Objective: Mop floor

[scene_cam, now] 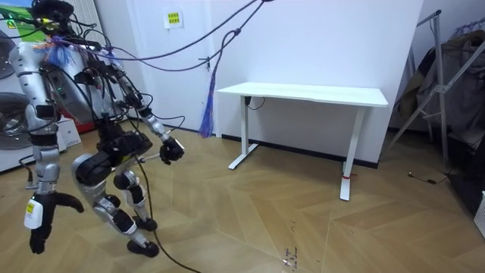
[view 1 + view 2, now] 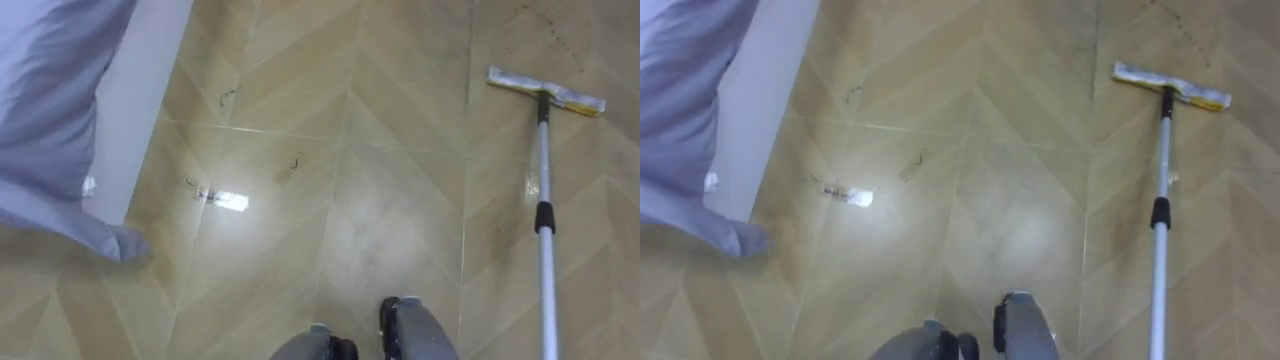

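Note:
A mop slants up from the wooden floor to my right. Its flat white and yellow head points away from me, and the silver handle with a black collar runs back past the picture's lower edge. No hand is on the stretch of handle in view. In the room view I stand bent forward at the left, facing the room view's right. My right hand hangs low beside my leg with its fingers spread and holds nothing. My left hand is stretched out in front at hip height.
A bed with a blue-grey sheet and a white side panel fills the left of the eye views. Dark scribble marks and a bright glare patch lie on the floor ahead. A white desk stands by the wall, a drying rack beyond it.

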{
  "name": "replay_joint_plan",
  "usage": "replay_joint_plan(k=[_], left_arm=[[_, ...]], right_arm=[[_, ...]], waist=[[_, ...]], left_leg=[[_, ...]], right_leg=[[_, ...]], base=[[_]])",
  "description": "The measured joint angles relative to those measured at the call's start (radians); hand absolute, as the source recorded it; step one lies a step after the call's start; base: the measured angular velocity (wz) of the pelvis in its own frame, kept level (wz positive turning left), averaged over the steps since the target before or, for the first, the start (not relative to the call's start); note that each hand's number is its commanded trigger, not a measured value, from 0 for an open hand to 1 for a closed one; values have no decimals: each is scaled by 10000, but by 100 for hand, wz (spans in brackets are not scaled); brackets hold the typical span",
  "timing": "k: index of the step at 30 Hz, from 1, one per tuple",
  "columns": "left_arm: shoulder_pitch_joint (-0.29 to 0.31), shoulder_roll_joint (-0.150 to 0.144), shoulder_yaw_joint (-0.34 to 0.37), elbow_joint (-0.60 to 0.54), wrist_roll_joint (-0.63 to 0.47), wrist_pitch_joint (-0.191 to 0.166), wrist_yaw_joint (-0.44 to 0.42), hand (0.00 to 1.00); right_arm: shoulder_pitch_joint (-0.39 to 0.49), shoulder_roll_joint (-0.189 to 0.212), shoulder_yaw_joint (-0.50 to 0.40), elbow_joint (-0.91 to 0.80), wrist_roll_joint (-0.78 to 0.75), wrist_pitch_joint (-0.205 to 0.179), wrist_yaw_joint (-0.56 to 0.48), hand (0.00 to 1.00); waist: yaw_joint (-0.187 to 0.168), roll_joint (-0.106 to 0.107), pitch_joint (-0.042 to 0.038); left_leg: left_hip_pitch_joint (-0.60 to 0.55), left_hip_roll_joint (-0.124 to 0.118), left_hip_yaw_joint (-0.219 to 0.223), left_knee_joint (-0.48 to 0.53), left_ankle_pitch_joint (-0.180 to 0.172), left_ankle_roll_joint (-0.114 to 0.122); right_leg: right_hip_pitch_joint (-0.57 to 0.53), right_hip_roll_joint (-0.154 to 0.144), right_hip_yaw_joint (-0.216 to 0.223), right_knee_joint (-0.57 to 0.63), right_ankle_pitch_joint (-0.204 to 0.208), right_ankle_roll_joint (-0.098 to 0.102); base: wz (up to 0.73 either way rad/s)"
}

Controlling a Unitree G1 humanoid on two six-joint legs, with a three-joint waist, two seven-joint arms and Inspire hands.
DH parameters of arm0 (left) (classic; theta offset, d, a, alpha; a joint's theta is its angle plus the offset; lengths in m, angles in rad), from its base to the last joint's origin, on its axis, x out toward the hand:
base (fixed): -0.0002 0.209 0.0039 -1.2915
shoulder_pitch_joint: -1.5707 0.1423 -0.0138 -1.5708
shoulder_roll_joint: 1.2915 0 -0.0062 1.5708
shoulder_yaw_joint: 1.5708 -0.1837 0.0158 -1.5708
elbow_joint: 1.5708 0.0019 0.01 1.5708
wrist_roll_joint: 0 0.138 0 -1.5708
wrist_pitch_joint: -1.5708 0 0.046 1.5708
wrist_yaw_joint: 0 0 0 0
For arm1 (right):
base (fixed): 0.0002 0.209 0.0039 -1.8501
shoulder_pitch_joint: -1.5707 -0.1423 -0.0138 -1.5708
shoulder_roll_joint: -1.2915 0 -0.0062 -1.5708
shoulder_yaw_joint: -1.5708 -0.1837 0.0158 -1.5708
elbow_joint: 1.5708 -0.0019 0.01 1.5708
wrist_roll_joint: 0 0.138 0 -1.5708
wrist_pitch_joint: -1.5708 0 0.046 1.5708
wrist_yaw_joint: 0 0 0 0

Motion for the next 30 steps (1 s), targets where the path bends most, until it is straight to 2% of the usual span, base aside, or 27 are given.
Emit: replay_joint_plan(k=[1,2,3,4,5,6,7,8,9,10,11,12,13,15,16,17,18,19,20,21,23,24,25,27,28,29,30], left_arm=[[58,28,4,12,-30,113,63,0],[61,96,-47,42,-296,176,94,0],[63,296,-280,63,-639,192,177,0],[75,404,-428,72,-827,202,239,0],[85,525,-708,65,-1043,207,285,0],[103,538,-847,55,-1111,181,295,0],[164,532,-1011,27,-1143,124,243,0],[238,549,-1003,-81,-1081,90,119,0],[406,561,-970,-186,-945,71,-59,0],[540,563,-957,-276,-822,31,-182,0],[626,575,-913,-286,-643,-142,-426,0],[777,585,-854,-211,-542,-179,-666,0],[781,583,-864,-68,-531,-184,-772,0],[524,456,-875,686,-496,-241,-1054,0],[442,443,-864,782,-467,-247,-1052,0],[299,366,-749,828,-471,-269,-1047,0],[263,328,-643,722,-468,-361,-1026,0],[254,328,-581,641,-468,-419,-1010,0],[197,325,-392,507,-470,-536,-971,0],[113,285,-267,458,-469,-590,-903,0],[104,210,-177,366,-465,-597,-823,0],[115,131,-152,372,-466,-589,-798,0],[144,100,-154,369,-467,-588,-773,0],[295,69,-151,339,-349,-427,-642,0],[334,75,-116,328,-331,-343,-622,0],[391,64,-79,333,-336,-150,-598,0],[414,70,-78,349,-376,-17,-561,0]], right_arm=[[-285,-87,-83,-1,-22,170,-62,100],[-684,-208,-112,54,0,223,-93,100],[-1167,-271,-128,106,14,216,-140,100],[-1393,-311,-129,102,47,206,-128,100],[-1785,-473,-97,27,295,187,-23,100],[-1985,-575,-98,-11,444,172,68,100],[-2319,-802,-120,-104,523,168,287,100],[-2695,-936,-109,-133,660,93,520,100],[-2832,-1005,-101,-295,917,-79,714,100],[-2797,-1027,-100,-317,1091,-159,817,100],[-2570,-1032,-22,-342,1394,-162,1004,100],[-2241,-998,158,-368,1437,-142,1077,100],[-2018,-981,233,-372,1435,-151,1089,100],[-1047,-1092,618,-214,1400,-147,1157,100],[-855,-1110,730,-145,1361,-145,1141,100],[-536,-1164,955,41,1314,-148,1072,100],[-136,-1061,1082,29,1232,-153,880,100],[31,-1031,1079,11,1229,-157,792,100],[207,-856,1070,21,1230,-159,610,100],[284,-633,1065,18,1229,-174,473,100],[463,-338,986,15,1229,-269,284,100],[606,-208,921,8,1229,-270,237,100],[648,-153,881,8,1216,-270,199,100],[671,38,595,9,861,-217,82,100],[656,61,442,-4,709,-186,73,100],[520,19,165,-68,323,-42,47,100],[330,-60,-137,-104,-23,112,-67,100]], waist=[[125,-67,4],[289,-126,27],[360,-344,120],[416,-464,119],[556,-715,162],[656,-816,212],[875,-931,172],[1063,-1011,201],[1101,-934,136],[1081,-1016,157],[1084,-1005,150],[1072,-876,66],[1015,-912,42],[950,-816,-116],[931,-810,-111],[879,-570,-85],[780,-305,-150],[717,-206,-172],[534,-148,-167],[348,16,-147],[92,76,-79],[-8,185,-98],[-40,192,-100],[-70,73,-54],[-69,7,-39],[-52,-38,-46],[-8,-57,-26]], left_leg=[[54,-6,-28,274,-216,-276],[-147,125,98,1089,-216,-892],[-684,373,509,2591,440,-1955],[-1044,527,710,3391,1089,-2366],[-1856,685,928,4792,2945,-2313],[-2289,663,920,5320,4002,-2232],[-3020,689,836,5745,4491,-1983],[-3566,945,703,5369,3746,-1779],[-3759,1031,391,4001,3179,-1815],[-3668,1021,223,3012,3039,-1856],[-3157,1030,-123,852,2945,-1855],[-2621,1054,-461,-422,3060,-1738],[-2513,1003,-437,-421,2965,-1599],[-2265,895,-90,-137,2324,-858],[-2227,795,-43,0,2125,-721],[-2179,713,-44,415,1718,-526],[-2153,621,-52,688,1420,-351],[-2118,548,-61,755,1295,-269],[-2027,293,-96,752,1144,-147],[-1940,69,-231,748,1067,-121],[-1743,-55,-249,728,898,-16],[-1513,-61,-251,678,754,41],[-1392,-64,-245,631,680,53],[-867,-66,-300,552,330,-17],[-742,-67,-310,572,219,-45],[-561,-60,-430,702,-32,-125],[-386,-49,-586,880,-290,-247]], right_leg=[[108,-31,-92,259,-172,-107],[121,38,-107,655,-580,-172],[109,92,44,1215,-905,-286],[99,158,182,1492,-1055,-331],[157,264,527,1882,-1204,-326],[217,303,696,2035,-1295,-333],[240,344,815,2187,-1411,-417],[252,371,810,2284,-1508,-422],[378,398,804,2258,-1725,-269],[515,431,800,2171,-1815,-176],[869,443,808,1958,-1958,-60],[1255,432,805,1764,-2165,36],[1401,293,795,1721,-2302,130],[1826,-146,588,1687,-2420,303],[1759,-211,578,2003,-2387,353],[1448,-291,578,2894,-1861,487],[1097,-334,589,3672,-1217,670],[926,-371,599,4003,-946,753],[571,-399,678,4456,-764,852],[203,-348,680,4379,-863,823],[-269,-157,654,3766,-947,798],[-422,1,675,2940,-931,770],[-471,47,702,2460,-908,735],[-493,136,592,832,-597,415],[-480,118,527,588,-493,334],[-291,60,312,557,-322,140],[-76,-9,56,655,-324,69]], base=[[-20],[-17],[-7],[5],[5],[0],[-19],[-17],[-5],[19],[17],[16],[11],[10],[-6],[-14],[-16],[-14],[-13],[-14],[-10],[-6],[-4],[-4],[0],[7],[8]])
